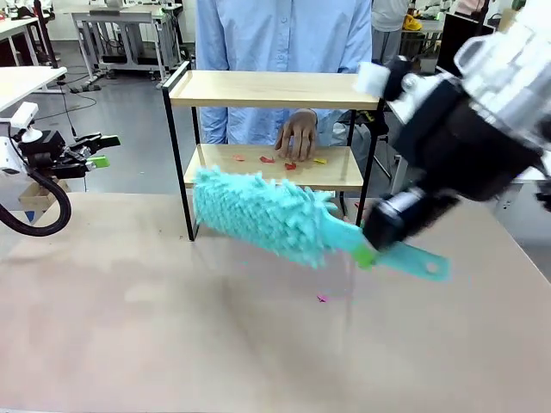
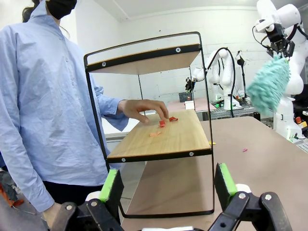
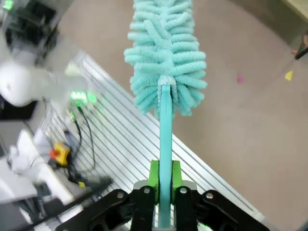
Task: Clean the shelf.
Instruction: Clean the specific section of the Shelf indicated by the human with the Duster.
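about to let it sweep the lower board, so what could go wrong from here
The person's hand rests on the lower board of the shelf beside the paper scraps; a sweep with the duster could hit it. The right gripper pinches only the duster's thin handle, so the head might twist or snag on the black frame and shove the shelf. Swept scraps may land on the table, where a pink scrap already lies.

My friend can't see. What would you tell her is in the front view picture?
The right gripper holds a fluffy teal duster by its handle, in front of the two-tier shelf. A person's hand rests on the lower board, beside small coloured scraps. The left gripper is open.
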You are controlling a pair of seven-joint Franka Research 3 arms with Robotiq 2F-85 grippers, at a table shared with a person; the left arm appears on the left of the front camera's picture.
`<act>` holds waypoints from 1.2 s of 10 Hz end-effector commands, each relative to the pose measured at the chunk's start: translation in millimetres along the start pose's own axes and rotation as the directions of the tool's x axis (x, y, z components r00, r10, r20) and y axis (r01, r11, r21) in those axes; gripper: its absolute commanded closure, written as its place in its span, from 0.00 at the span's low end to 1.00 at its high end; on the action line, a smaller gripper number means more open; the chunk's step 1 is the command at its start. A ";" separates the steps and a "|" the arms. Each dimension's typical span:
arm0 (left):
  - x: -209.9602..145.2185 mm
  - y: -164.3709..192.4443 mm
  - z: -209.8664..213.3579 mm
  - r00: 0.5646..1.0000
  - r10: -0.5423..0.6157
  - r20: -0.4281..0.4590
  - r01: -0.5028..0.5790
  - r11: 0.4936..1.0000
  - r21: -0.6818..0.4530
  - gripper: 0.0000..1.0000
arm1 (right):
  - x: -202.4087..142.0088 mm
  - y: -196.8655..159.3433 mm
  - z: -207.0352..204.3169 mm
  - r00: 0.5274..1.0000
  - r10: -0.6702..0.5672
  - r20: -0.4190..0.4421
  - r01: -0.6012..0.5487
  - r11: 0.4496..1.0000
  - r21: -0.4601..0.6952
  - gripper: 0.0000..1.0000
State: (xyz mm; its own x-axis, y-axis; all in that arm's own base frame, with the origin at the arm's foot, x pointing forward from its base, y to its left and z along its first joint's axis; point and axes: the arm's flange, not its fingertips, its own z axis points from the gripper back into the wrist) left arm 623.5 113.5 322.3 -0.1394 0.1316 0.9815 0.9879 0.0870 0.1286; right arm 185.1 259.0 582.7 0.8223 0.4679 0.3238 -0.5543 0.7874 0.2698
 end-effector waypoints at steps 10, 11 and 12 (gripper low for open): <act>3.0 -0.3 -0.4 1.000 -0.009 -0.002 0.009 1.000 0.001 0.00 | 61.2 46.7 -35.9 0.917 -0.328 0.226 0.342 0.939 -0.024 0.87; 3.0 -0.3 -0.4 1.000 -0.009 -0.002 0.009 1.000 0.001 0.00 | 65.3 49.0 -41.7 0.918 -0.328 0.221 0.341 0.940 -0.023 0.87; 3.0 -0.3 -0.4 1.000 -0.009 -0.002 0.009 1.000 0.001 0.00 | 98.0 62.8 -62.1 0.881 -0.398 0.257 0.426 0.903 -0.062 0.87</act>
State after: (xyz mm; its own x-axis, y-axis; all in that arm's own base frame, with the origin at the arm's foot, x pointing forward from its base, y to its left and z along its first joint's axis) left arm 623.5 113.5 322.2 -0.1391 0.1316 0.9815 0.9879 0.0871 0.1284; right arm 220.2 350.5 576.4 0.9125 0.0699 0.4031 -0.2189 0.9158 0.3367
